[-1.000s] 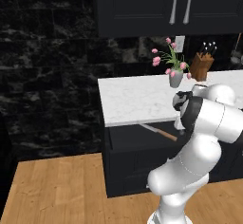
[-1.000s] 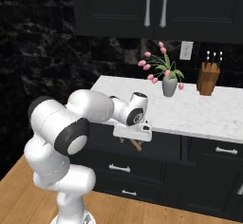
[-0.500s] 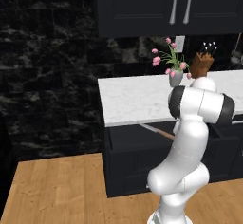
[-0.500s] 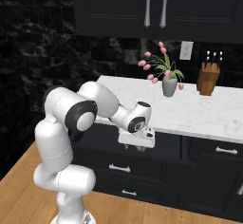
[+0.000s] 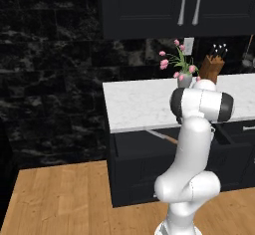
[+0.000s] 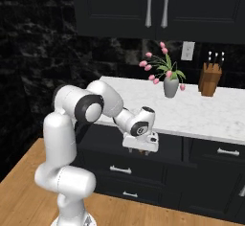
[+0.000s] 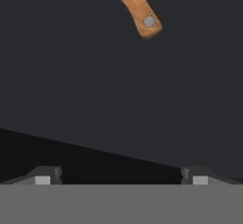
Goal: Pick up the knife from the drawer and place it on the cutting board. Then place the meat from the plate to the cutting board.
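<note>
Two things stand at the back of the white marble bench (image 5: 139, 104) in the left base view: a grey vase of pink flowers (image 5: 182, 69) and, to its right, a wooden block of black-handled knives (image 5: 211, 65). Below the bench edge the black drawer (image 5: 144, 152) is pulled out, and the knife (image 5: 163, 137) lies in it, its silver blade pointing left and the brown handle end just showing beside the white arm (image 5: 191, 144). The arm rises in front of the cabinets and bends toward the drawer, hiding the pincer from this side. Black upper cabinets with silver bar handles (image 5: 191, 1) hang above, and a light wooden floor (image 5: 60, 194) runs below.

From the right base view, the arm reaches from the left across the cabinet front, and the pincer (image 6: 142, 151) hangs pointing down just under the bench (image 6: 191, 110) edge, over the drawer (image 6: 143, 146) region. Its fingers are too small here to judge. The vase of flowers (image 6: 167, 76) and the knife block (image 6: 209, 74) sit near the wall, beside a white wall socket (image 6: 187, 51). Lower drawers with small silver handles (image 6: 120, 170) show beneath.

Through the hand view, the pincer (image 7: 121, 178) stands wide apart, one tip at each lower corner, with nothing between them. Beyond lies the dark drawer floor (image 7: 95, 85). The knife handle (image 7: 136, 7), orange-brown with silver rivets, lies near the top edge, well apart from the tips; the blade is cut off by the frame.
</note>
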Tool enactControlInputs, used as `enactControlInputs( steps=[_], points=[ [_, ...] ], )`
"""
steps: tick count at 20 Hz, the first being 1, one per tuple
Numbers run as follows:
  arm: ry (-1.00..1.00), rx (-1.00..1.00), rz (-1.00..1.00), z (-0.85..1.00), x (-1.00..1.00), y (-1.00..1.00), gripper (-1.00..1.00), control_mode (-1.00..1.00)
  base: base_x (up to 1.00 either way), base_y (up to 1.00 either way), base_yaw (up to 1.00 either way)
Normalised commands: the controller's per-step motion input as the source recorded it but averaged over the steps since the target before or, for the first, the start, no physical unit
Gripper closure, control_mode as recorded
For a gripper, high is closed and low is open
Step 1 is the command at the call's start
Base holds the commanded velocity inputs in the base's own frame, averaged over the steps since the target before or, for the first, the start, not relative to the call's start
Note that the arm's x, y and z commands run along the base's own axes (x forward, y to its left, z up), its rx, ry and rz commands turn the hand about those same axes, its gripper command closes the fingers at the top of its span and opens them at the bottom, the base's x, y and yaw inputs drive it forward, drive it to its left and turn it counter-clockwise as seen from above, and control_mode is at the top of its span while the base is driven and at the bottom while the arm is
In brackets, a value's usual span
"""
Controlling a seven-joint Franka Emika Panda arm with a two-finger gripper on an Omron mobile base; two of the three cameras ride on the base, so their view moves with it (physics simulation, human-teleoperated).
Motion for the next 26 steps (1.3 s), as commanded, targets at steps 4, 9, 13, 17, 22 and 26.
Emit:
enactControlInputs(
  steps=[4, 9, 13, 17, 22, 26],
  points=[
    [0.0, 0.0, 0.0, -0.28, 0.0, -0.02, -1.0, -1.0, 0.0, 0.0, 0.0],
    [0.0, 0.0, 0.0, -0.23, 0.0, -0.01, -1.0, -1.0, 0.0, 0.0, 0.0],
    [0.0, 0.0, 0.0, -0.06, -0.17, 0.0, -1.0, -1.0, 0.0, 0.0, 0.0],
    [0.0, 0.0, 0.0, 0.0, -0.48, 0.0, -1.0, -1.0, 0.0, 0.0, 0.0],
    [0.0, 0.0, 0.0, 0.0, -0.5, 0.0, -1.0, -1.0, 0.0, 0.0, 0.0],
    [0.0, 0.0, 0.0, 0.0, -0.38, 0.0, -1.0, -1.0, 0.0, 0.0, 0.0]
  ],
)
